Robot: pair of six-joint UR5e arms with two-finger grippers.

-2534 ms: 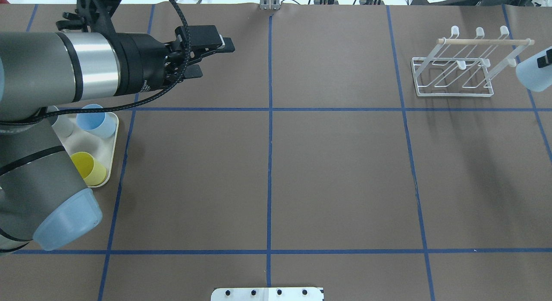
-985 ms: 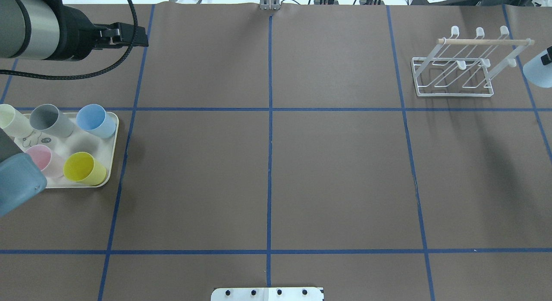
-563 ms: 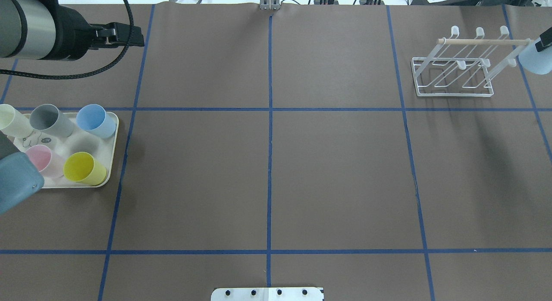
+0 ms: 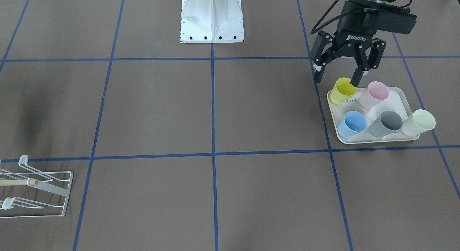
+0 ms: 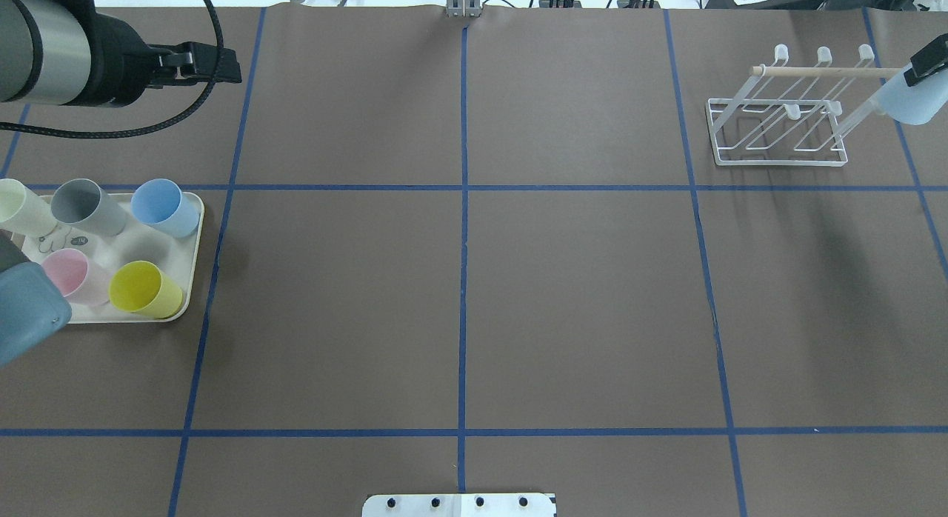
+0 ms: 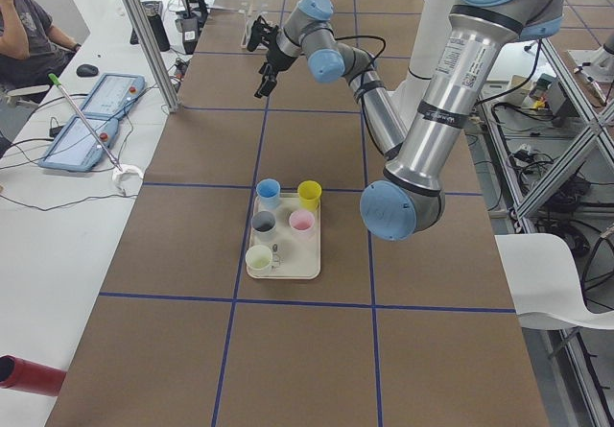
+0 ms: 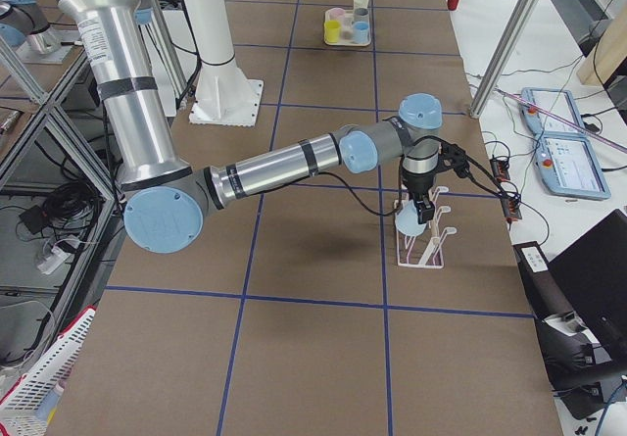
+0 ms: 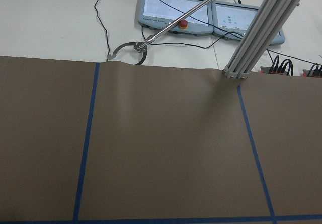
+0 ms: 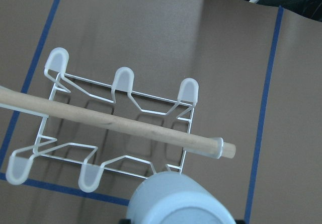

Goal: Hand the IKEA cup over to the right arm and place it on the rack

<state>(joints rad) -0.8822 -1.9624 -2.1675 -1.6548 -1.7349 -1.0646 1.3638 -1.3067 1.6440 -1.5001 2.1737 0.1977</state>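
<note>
My right gripper point(image 5: 932, 61) is shut on a pale blue IKEA cup point(image 5: 914, 102) and holds it, mouth down, at the right end of the white wire rack point(image 5: 778, 160). In the right wrist view the cup point(image 9: 176, 201) hangs just off the rack's near right corner, beside the end of the wooden dowel point(image 9: 115, 123). In the exterior right view the cup point(image 7: 411, 218) is over the rack point(image 7: 427, 250). My left gripper point(image 4: 336, 79) is open and empty, raised near the tray; it also shows at the far left of the overhead view point(image 5: 229, 67).
A cream tray point(image 5: 194, 265) at the left holds several cups: yellow point(image 5: 146, 289), pink point(image 5: 70, 274), blue point(image 5: 164, 207), grey point(image 5: 87, 205) and cream point(image 5: 16, 205). Blue tape lines cross the brown table. The left arm's elbow point(image 5: 26, 313) overhangs the tray's left side.
The right gripper has carried the pale blue cup down and inward against the rack's right end. The left arm has drawn back from the table's middle to the far left.
</note>
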